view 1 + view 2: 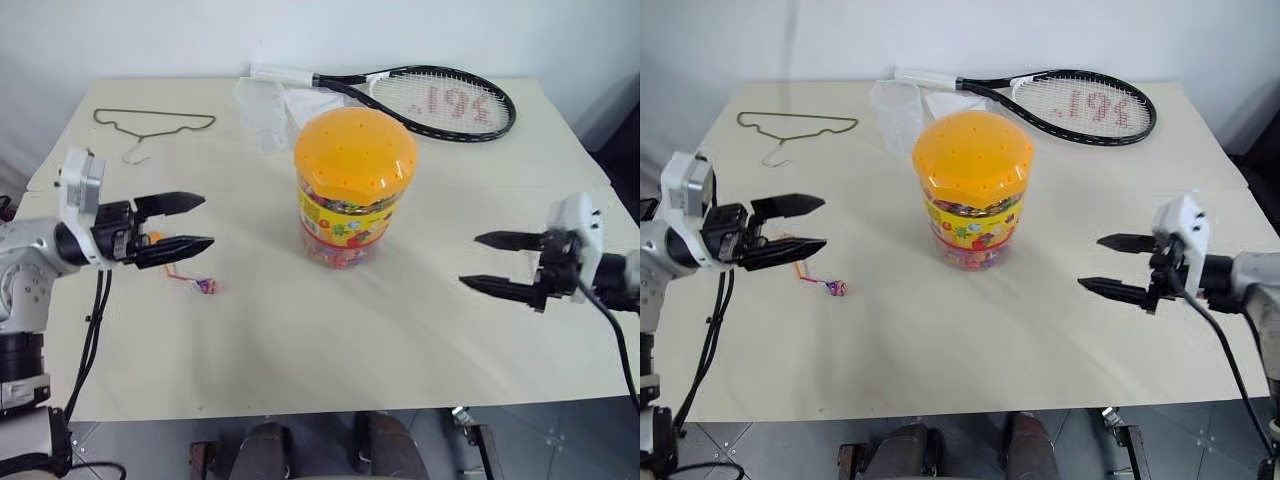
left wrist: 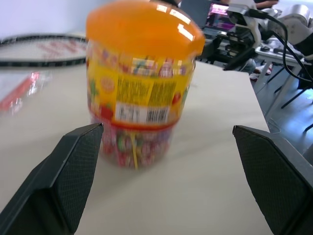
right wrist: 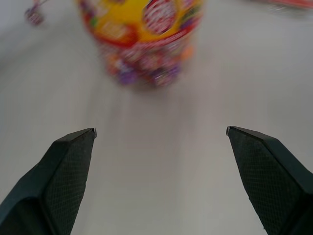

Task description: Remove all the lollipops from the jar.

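The jar (image 1: 355,190), a clear cylinder with a domed orange lid and a yellow-red label, stands upright mid-table with sweets inside. A purple lollipop (image 1: 205,286) lies on the table to its left, with its thin stick pointing toward my left gripper. My left gripper (image 1: 207,220) hovers open well above and beside it, aimed at the jar (image 2: 142,83), with nothing between its fingers (image 2: 78,161). A small orange bit (image 1: 153,238) peeks from behind those fingers. Well right of the jar, my right gripper (image 1: 469,260) is open and empty, also facing the jar (image 3: 146,34).
A tennis racket (image 1: 440,100) lies at the back right. A clear plastic cup (image 1: 262,110) with crumpled plastic is behind the jar. A wire hanger (image 1: 150,125) rests at the back left. The cream table (image 1: 400,340) ends close in front of me.
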Robot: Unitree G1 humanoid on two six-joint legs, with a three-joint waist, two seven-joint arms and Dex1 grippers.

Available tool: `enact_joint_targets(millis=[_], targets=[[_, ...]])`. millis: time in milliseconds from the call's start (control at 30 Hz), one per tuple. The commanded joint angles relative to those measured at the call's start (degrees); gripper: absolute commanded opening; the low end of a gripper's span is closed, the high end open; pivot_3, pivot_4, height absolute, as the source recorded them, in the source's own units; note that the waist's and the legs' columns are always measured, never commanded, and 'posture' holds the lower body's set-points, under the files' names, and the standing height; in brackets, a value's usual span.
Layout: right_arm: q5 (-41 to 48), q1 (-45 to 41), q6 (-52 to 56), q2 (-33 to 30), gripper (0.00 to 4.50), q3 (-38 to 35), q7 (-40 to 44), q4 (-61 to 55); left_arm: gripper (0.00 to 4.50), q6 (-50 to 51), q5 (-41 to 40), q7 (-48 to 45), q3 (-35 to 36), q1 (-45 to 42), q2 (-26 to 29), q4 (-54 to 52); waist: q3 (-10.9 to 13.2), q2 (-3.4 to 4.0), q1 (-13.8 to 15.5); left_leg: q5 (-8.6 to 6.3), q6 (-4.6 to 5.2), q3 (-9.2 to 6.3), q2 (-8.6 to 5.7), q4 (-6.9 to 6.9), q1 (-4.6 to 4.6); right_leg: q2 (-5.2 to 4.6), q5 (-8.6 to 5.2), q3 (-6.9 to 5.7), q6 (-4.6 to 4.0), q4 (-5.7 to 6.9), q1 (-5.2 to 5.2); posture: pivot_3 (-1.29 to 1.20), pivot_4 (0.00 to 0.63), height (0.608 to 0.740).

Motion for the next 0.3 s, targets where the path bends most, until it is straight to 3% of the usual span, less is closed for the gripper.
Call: enact_joint_targets(millis=[33,133,300], targets=[[-4.65,0.08,-8.94,0.55,4.47,2.17,-0.17,5.22,4.50,-0.92,-0.12,0.27,3.86,2.30,2.03,-1.15,0.00,0.00,0.16,0.00,0.00,0.00,0.00,0.00,0.00,0.00,0.00,-0.01,0.00,0.00,0.00,0.00,0.150,0.740],[-8.37,-1.07,-17.92,3.18,4.47,2.76,-3.20,11.37,4.50,-0.28,-0.65,0.78,7.22,7.39,2.90,-2.36,-0.01,-0.01,0.02,0.00,0.00,-0.01,0.00,0.03,0.01,-0.02,0.01,-0.02,-0.02,0.02,0.01,0.00,0.150,0.740],[-3.10,2.70,-14.82,4.13,4.47,1.99,-0.91,6.18,4.50,0.17,-2.40,1.66,11.47,12.78,2.54,-6.08,0.03,0.06,0.14,0.00,-0.01,-0.06,0.05,-0.01,-0.01,-0.01,-0.01,-0.07,-0.04,0.02,-0.02,0.00,0.150,0.740]])
